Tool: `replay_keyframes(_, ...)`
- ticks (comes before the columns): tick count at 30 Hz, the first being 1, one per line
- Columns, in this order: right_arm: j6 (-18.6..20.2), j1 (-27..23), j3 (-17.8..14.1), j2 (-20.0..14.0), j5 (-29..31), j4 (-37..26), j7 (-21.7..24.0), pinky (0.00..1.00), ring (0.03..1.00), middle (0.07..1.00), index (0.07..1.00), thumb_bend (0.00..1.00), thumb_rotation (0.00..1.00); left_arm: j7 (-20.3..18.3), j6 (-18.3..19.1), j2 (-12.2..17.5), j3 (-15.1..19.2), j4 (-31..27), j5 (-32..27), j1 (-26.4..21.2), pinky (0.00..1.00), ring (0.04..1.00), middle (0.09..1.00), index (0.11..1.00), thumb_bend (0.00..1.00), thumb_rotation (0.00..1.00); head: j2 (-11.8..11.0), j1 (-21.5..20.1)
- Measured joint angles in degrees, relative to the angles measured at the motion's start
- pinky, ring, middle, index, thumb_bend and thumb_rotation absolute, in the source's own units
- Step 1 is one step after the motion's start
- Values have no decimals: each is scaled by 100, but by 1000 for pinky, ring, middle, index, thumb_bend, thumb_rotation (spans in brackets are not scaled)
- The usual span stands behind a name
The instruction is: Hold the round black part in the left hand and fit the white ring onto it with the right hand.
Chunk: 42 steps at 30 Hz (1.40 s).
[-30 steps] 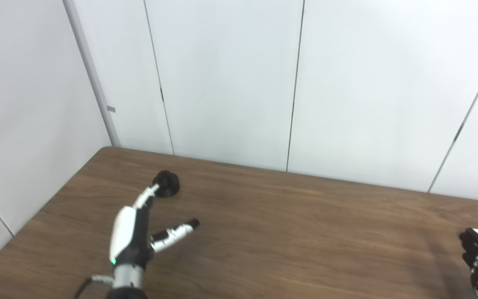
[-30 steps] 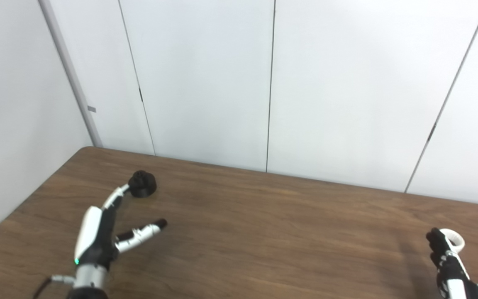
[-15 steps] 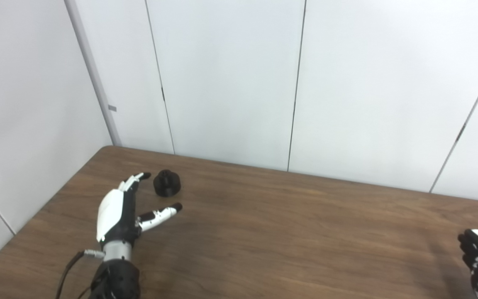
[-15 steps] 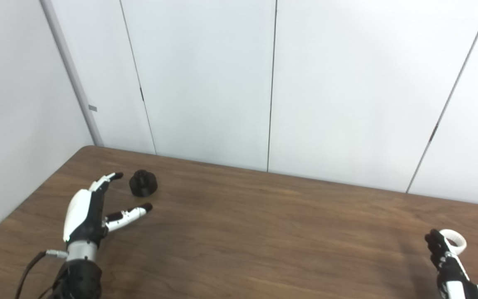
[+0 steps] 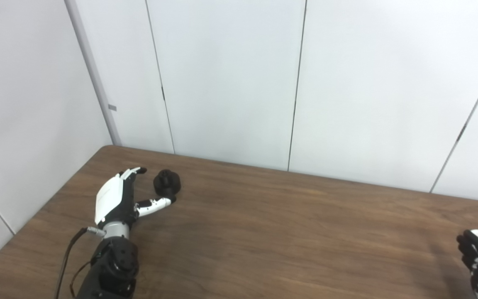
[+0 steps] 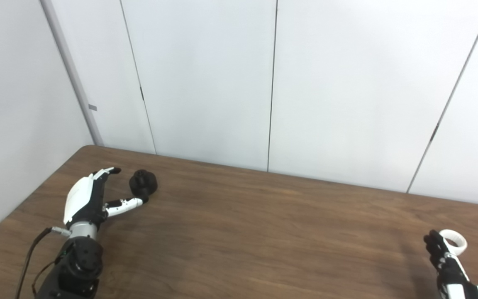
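The round black part (image 5: 167,182) stands on the brown table (image 5: 288,232) at the far left. My left hand (image 5: 116,199) is open just left of it, fingers reaching past its far side and the thumb tip touching its near side. The white ring (image 6: 453,241) lies on the table at the far right. My right hand (image 6: 444,259) is close beside the ring with its dark fingers bent, and is partly cut off by the picture's edge. I cannot tell whether it touches or holds the ring.
White wall panels (image 5: 230,83) stand right behind the table's far edge. The table's left edge (image 5: 35,216) runs close by my left arm. A black cable (image 5: 65,261) hangs from my left wrist.
My left hand has moved left and further back, from in front of the black part to beside it, with the thumb now at the part. The right hand has hardly moved.
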Motion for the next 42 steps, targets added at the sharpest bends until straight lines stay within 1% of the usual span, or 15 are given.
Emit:
replay_keyframes(1, 0, -1, 0, 0, 0, 0, 0, 992, 952, 927, 929, 627, 1000, -1, 5, 39, -25, 120, 1, -56, 1000, 992, 939, 839, 903, 334, 0, 0)
replay_keyframes(2, 0, -1, 0, 1, -1, 0, -4, 992, 950, 924, 927, 621, 1000, -7, 24, 86, -59, 231, 2, -107, 1000, 996, 941, 838, 900, 337, 61, 0)
replay_keyframes(3, 1, -1, 0, 1, -4, -1, -6, 992, 949, 924, 927, 619, 1000, -11, 47, 129, -92, 344, 2, -173, 1000, 997, 942, 838, 900, 338, 70, -9)
replay_keyframes(5, 1, 2, -2, 1, -4, -3, -9, 997, 954, 926, 928, 617, 1000, -34, 105, 220, -170, 508, 9, -284, 1000, 1000, 947, 838, 910, 363, 26, -26)
replay_keyframes(6, 1, 2, -2, 1, -4, -3, -8, 998, 955, 927, 929, 616, 1000, -73, 126, 307, -254, 659, 9, -370, 1000, 1000, 948, 838, 913, 369, 79, -35)
replay_keyframes(10, 0, -1, -2, 7, -4, -4, -15, 976, 940, 914, 923, 634, 983, -108, 178, 519, -414, 1000, 11, -589, 1000, 1000, 952, 834, 915, 376, 79, -123)
replay_keyframes(12, 0, -1, -4, 6, -5, -1, -17, 962, 931, 911, 925, 653, 974, -141, 222, 566, -471, 1249, 8, -742, 1000, 1000, 953, 839, 911, 381, 79, -132)
replay_keyframes(15, -1, -4, -4, 8, -6, 3, -19, 939, 915, 899, 918, 628, 974, -231, 246, 613, -574, 1570, 0, -919, 1000, 1000, 949, 835, 909, 373, 61, -132)
replay_keyframes(19, -14, -9, -3, 18, -31, 3, -36, 937, 915, 895, 915, 604, 988, -237, 247, 641, -714, 1896, -1, -1116, 1000, 1000, 943, 829, 923, 376, 79, -132)
replay_keyframes(24, -18, -11, 0, 20, -32, 2, -44, 964, 932, 905, 921, 605, 999, -247, 237, 728, -853, 2163, -23, -1311, 1000, 1000, 951, 837, 924, 379, 79, -132)
replay_keyframes(29, -14, -6, 0, 20, -55, -5, -60, 971, 931, 904, 923, 620, 996, -302, 235, 780, -1009, 2307, -47, -1342, 1000, 1000, 952, 838, 933, 400, 97, -141)
replay_keyframes(32, -14, 2, -1, 19, -54, -16, -60, 958, 930, 903, 921, 607, 997, -332, 235, 779, -1112, 2363, -57, -1342, 1000, 1000, 949, 829, 932, 386, 97, -167)
replay_keyframes(37, -15, 8, -1, 19, -62, -24, -67, 972, 927, 904, 920, 615, 1000, -315, 221, 780, -1164, 2486, -88, -1451, 1000, 1000, 945, 820, 931, 379, 97, -176)
replay_keyframes(42, -16, 5, -1, 23, -72, -22, -87, 988, 927, 902, 920, 629, 997, -245, 204, 772, -1195, 2574, -99, -1462, 1000, 994, 935, 805, 923, 373, 44, -193)
